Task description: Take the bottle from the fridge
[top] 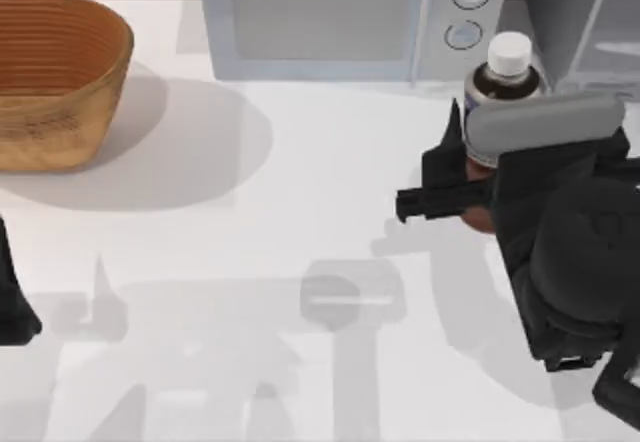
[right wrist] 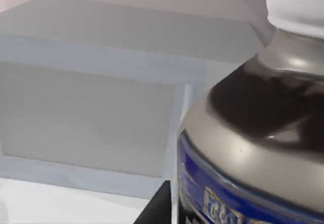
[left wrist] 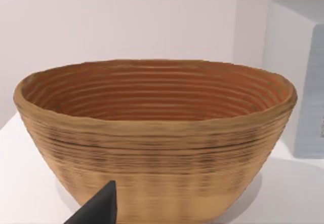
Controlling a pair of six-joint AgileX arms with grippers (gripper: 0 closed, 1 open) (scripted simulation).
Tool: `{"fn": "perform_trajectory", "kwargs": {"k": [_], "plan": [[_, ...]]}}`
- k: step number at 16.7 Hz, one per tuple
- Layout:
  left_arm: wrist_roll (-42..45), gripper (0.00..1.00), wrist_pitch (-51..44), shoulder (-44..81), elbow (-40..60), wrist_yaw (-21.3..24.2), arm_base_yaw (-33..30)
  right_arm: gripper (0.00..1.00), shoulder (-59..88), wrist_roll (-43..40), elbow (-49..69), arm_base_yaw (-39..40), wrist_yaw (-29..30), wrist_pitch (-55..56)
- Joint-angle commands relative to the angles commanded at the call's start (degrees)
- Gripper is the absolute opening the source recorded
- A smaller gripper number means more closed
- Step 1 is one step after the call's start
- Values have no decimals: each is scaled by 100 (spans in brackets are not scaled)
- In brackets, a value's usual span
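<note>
Top view puts the right gripper (top: pixel 462 162) at the right of the frame, its black fingers (top: pixel 440 200) closed around the bottle (top: pixel 505 82), which stands upright in the grip with its white cap uppermost and its dark shoulder just below. The bottle sits in the upper right of the frame, directly in front of the microwave (top: pixel 320 22), close to its two round knobs, and just left of the fridge (top: pixel 580 22), whose grey body fills the upper right corner. The right arm's bulky dark wrist extends from the gripper toward the lower right corner and covers much of the bottle's lower body. Right wrist view shows the bottle (right wrist: pixel 258 133) very close, with a white cap, silvery neck, dark shoulder and a blue label band, and one black fingertip (right wrist: pixel 157 206) beside it; the microwave (right wrist: pixel 91 117) stands behind. The left gripper (top: pixel 15 307) is parked at the left edge of the frame, low on the white counter (top: pixel 300 212); whether its fingers are apart or together cannot be told. A woven basket (top: pixel 55 77) rests in the upper left, and the left wrist view faces that basket (left wrist: pixel 157 138).
</note>
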Motion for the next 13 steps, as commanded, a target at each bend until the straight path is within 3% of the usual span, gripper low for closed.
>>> {"fn": "perform_trajectory", "kwargs": {"k": [8,13], "plan": [[0,100,0,0,0,0,0,0,2771,364,1947,1871,2227,1139],[0,100,0,0,0,0,0,0,3383,454,2326,2260,2751,1218]]}}
